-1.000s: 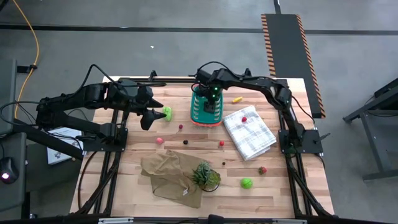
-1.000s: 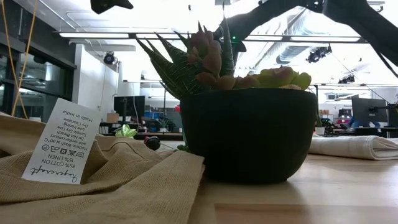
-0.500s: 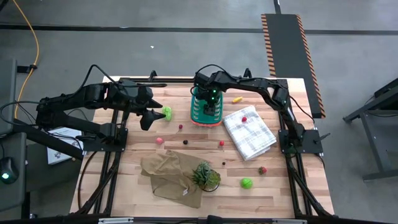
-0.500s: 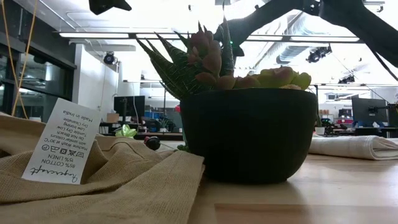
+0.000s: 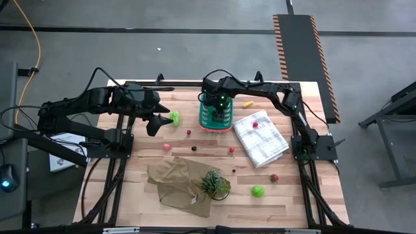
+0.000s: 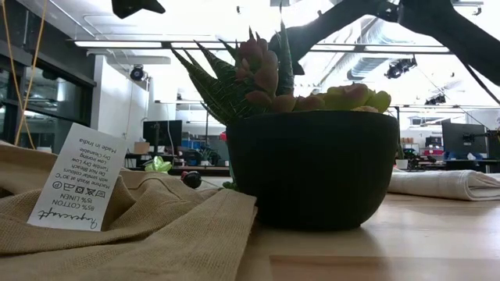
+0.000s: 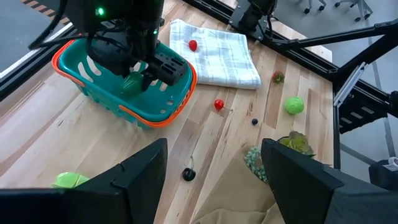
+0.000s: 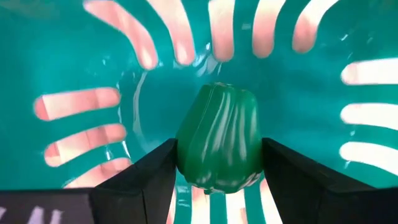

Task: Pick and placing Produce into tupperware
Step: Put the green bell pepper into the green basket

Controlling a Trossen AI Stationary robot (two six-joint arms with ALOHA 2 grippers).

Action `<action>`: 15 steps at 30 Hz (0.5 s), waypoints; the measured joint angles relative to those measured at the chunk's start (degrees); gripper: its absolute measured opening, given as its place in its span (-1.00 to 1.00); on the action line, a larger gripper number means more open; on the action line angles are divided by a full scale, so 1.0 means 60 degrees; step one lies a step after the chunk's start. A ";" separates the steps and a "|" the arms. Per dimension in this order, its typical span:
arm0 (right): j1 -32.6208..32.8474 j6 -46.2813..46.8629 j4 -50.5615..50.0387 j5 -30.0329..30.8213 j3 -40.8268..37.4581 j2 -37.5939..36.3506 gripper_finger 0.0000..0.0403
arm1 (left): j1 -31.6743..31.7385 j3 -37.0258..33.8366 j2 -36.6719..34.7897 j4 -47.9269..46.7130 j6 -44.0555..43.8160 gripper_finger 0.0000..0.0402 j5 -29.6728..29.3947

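Above centre in the high view, my right end effector point(image 5: 219, 112) sits down inside the tupperware point(image 5: 207, 121), clamped on the dark green piece point(image 8: 219, 145), which hangs straight below it over the basket floor, long axis upright. Both wrist views show that grip; overhead hides it. My left end effector point(image 5: 158, 122) waits partly open beside a light green lump point(image 5: 174, 117).

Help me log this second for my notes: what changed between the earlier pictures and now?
The right gripper, shut on the dark green pepper, crept a little further down into the teal basket; nothing was let go. The left gripper stayed open beside the light green piece; cloths, plant and loose produce unchanged.
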 joint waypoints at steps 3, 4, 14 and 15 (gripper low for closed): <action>0.0035 -0.0005 0.0105 0.0036 0.0000 0.0000 0.04 | 0.0000 0.0000 0.0000 -0.0002 0.0000 0.24 -0.0001; 0.0042 -0.0047 0.0164 0.0068 0.0000 -0.0006 0.04 | 0.0000 0.0000 0.0000 0.0000 0.0000 0.24 0.0000; 0.0044 -0.0139 0.0149 0.0232 0.0000 -0.0006 0.08 | 0.0000 0.0000 -0.0003 0.0000 0.0000 0.24 0.0003; 0.0044 -0.0140 0.0149 0.0231 0.0000 -0.0006 0.11 | 0.0002 0.0000 0.0000 0.0000 0.0000 0.24 0.0001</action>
